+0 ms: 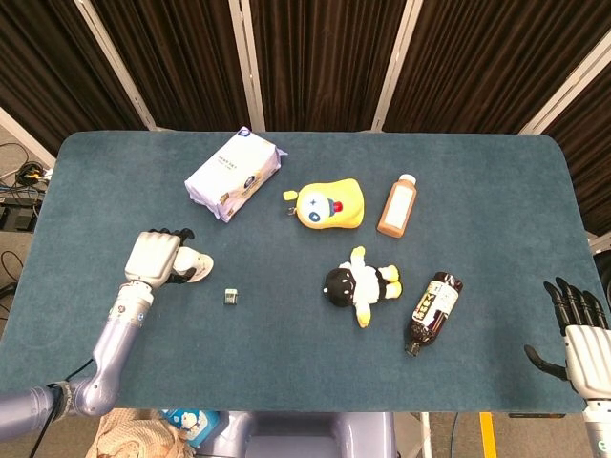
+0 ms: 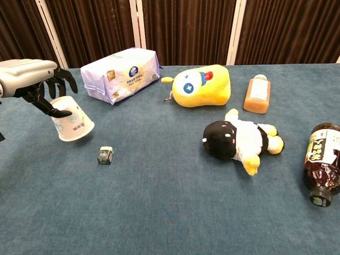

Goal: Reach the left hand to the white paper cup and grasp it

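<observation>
The white paper cup (image 1: 197, 264) (image 2: 73, 125) is at the table's left side, tilted with its mouth pointing down and to the right. My left hand (image 1: 155, 256) (image 2: 33, 81) grips its closed end, dark fingers (image 2: 59, 81) curled over the top and the thumb against the side. The cup hangs tipped in the hand rather than standing on the cloth. My right hand (image 1: 576, 334) hovers over the table's front right corner, fingers spread, holding nothing; only the head view shows it.
A small green box (image 2: 105, 155) lies just right of the cup. Behind it lies a tissue pack (image 2: 121, 73). A yellow plush (image 2: 199, 86), an orange bottle (image 2: 257, 94), a black-and-white plush (image 2: 238, 138) and a brown bottle (image 2: 322, 162) lie further right on the blue table (image 2: 159, 212).
</observation>
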